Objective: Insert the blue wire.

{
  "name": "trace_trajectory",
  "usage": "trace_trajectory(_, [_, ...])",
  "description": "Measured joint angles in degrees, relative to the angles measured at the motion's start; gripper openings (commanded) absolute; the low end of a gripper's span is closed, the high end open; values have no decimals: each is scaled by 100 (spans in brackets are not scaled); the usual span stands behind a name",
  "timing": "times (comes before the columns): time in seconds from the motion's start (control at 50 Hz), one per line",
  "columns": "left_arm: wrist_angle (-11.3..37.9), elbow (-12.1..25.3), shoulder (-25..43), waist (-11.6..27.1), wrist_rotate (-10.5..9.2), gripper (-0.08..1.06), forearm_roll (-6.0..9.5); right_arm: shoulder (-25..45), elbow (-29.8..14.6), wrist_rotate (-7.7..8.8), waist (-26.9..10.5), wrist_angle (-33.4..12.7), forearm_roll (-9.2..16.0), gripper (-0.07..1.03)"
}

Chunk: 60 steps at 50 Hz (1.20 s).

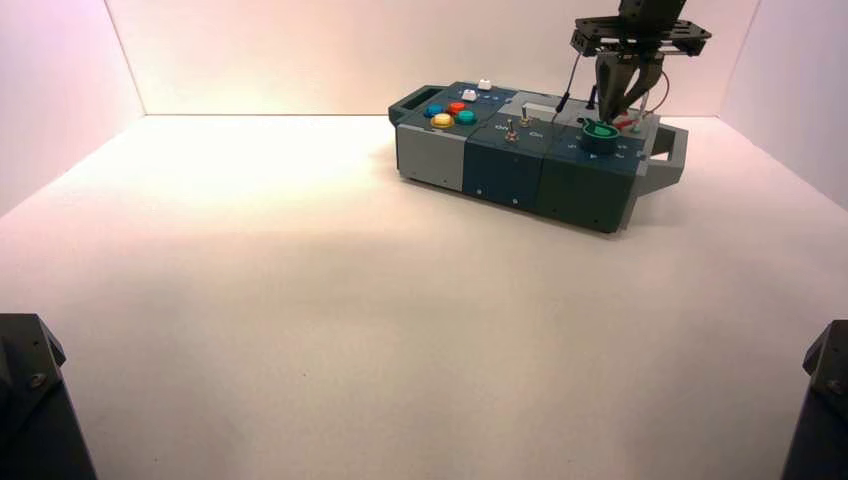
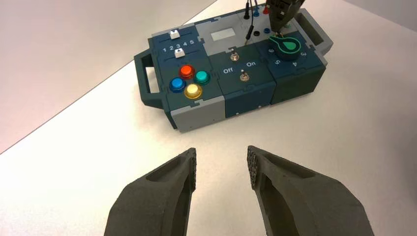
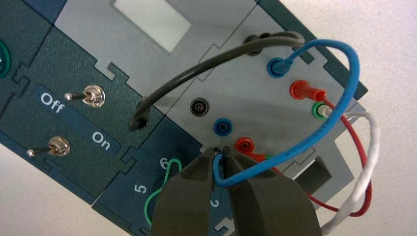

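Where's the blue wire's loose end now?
Right wrist view: the light-blue jumper wire's loose end is pinched between the right gripper's fingers, beside the blue ring-shaped socket, at the box's right end.

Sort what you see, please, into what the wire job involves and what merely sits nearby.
Job:
- blue wire
- right gripper, closed on it
- open blue socket

Nearby:
- black wire
- white wire
- buttons
- knob
- toggle switches
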<state>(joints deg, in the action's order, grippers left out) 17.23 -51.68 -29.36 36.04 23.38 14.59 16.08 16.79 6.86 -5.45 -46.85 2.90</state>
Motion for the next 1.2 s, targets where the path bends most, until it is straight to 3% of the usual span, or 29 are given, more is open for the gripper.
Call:
trace_trajectory(0.3, [0,0,0,0,0,56,9,-272,79,-9,0,246,0,-2])
trace_trajectory(0.62, [0,0,0,0,9,56,0,-448,448,-9,0,932,0,-2])
trace_trajectory(1.0, [0,-9,0,0,9,56,0,-879,1283,-26,-18,2382,0,-2])
trace_trajectory(1.2, [0,-9,0,9,9,56,0,-1011,1538,-26,-18,2804,0,-2])
